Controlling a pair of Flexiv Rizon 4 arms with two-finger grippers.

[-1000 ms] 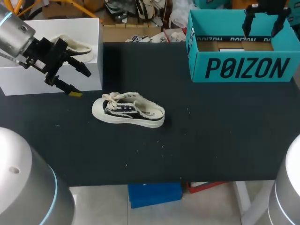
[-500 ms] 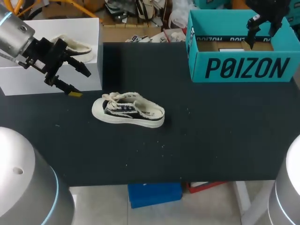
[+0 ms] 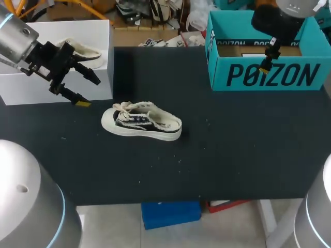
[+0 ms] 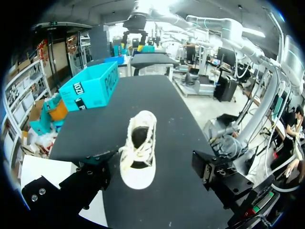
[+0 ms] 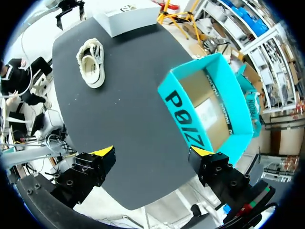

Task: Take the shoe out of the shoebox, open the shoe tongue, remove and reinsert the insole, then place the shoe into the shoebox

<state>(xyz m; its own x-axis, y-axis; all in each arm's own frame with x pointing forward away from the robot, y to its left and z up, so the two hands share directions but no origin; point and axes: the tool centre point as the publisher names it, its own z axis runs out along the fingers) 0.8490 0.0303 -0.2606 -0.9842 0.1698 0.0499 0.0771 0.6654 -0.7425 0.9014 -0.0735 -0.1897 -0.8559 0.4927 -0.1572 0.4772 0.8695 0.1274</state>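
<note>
Sneaker's already out. The cream-and-black canvas sneaker (image 3: 142, 123) sits upright on its sole in the middle of the black worktop (image 3: 222, 155), toe towards your left arm and well apart from the teal cardboard shoebox (image 3: 264, 77).

Left claw (image 3: 91, 92) is spread wide and empty. It hangs at the front edge of the white rectangular box (image 3: 31, 88), with the sneaker ahead of it in the wrist view. Right claw (image 5: 151, 155) is also spread wide with nothing in it, over the front wall of the shoebox.

Risks as I see them:
- Right claw is close to the shoebox's front wall. Drop or swing towards the sneaker without clearing it first and you'll likely clip the wall and shove the light shoebox across the worktop.
- Left claw has the same problem with the white box just beside it. There's a second pale shoe (image 3: 85, 51) in that box, so don't let it become the target.
- The sneaker is light and nothing pins it. Pull the tongue with one claw only and it'll probably slide or tip instead of opening. Pin the sole or heel with the other claw first.
- The white laces (image 3: 120, 107) bunch up over the toe end. A sloppy pinch gets lace, not tongue, and drags the whole sneaker.
- The heel is low and open, so a hard squeeze there could crush it and jam the insole.
- I can't tell the insole's state from here. The opening just reads dark.
</note>
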